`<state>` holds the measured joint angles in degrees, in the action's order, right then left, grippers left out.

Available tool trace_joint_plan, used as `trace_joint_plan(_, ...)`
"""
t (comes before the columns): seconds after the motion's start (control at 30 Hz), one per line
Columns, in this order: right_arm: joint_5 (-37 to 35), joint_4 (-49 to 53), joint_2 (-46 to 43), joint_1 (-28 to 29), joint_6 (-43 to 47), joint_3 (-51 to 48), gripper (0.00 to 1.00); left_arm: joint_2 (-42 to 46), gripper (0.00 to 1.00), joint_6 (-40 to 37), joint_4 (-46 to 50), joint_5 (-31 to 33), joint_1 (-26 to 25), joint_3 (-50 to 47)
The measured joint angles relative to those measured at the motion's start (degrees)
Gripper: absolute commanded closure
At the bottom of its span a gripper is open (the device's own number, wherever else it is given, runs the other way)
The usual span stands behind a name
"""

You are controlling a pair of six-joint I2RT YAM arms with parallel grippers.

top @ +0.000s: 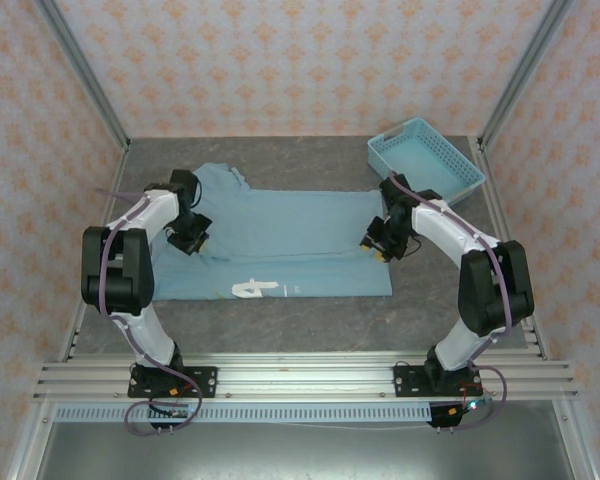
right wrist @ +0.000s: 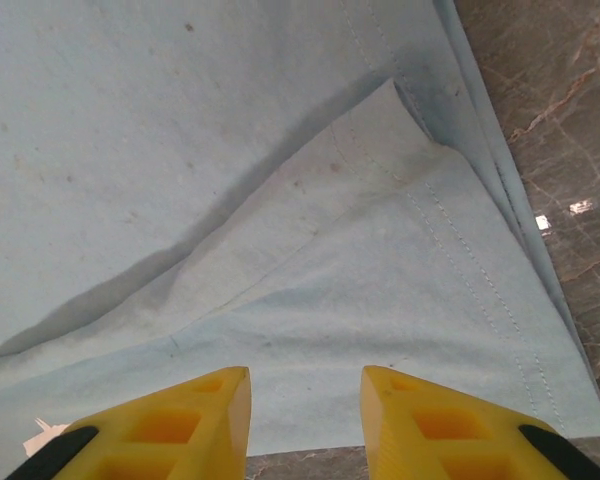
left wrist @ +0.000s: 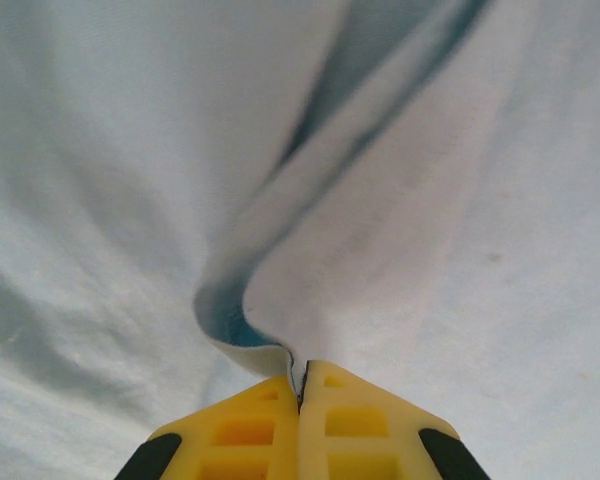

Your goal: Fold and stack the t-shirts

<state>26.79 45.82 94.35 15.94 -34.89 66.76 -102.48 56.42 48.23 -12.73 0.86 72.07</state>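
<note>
Top external view: the t-shirt (top: 280, 235) is lying spread across the table (top: 280, 335), with the left gripper (top: 192, 240) and right gripper (top: 377, 247) sitting at its two ends.

Left wrist view: the left gripper is pinching shut on a thin ridge of cloth (left wrist: 270, 300), and so slim a hold is probably risking a slip under any pull.

Right wrist view: the right gripper is standing apart, holding nothing, over a turned-over corner (right wrist: 380, 200). A one-sided pull is likely risking a skewed fold.

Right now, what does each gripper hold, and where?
Left gripper pinches a raised fold of the light teal cloth t-shirt; right gripper holds nothing.
</note>
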Motion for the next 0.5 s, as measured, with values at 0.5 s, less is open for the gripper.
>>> trace_joint_plan(0.5,-1.9,-5.0,0.0,-3.4,-7.7,0.0,0.68,-16.3,1.0,-15.2,6.2,4.8,-11.0,24.4)
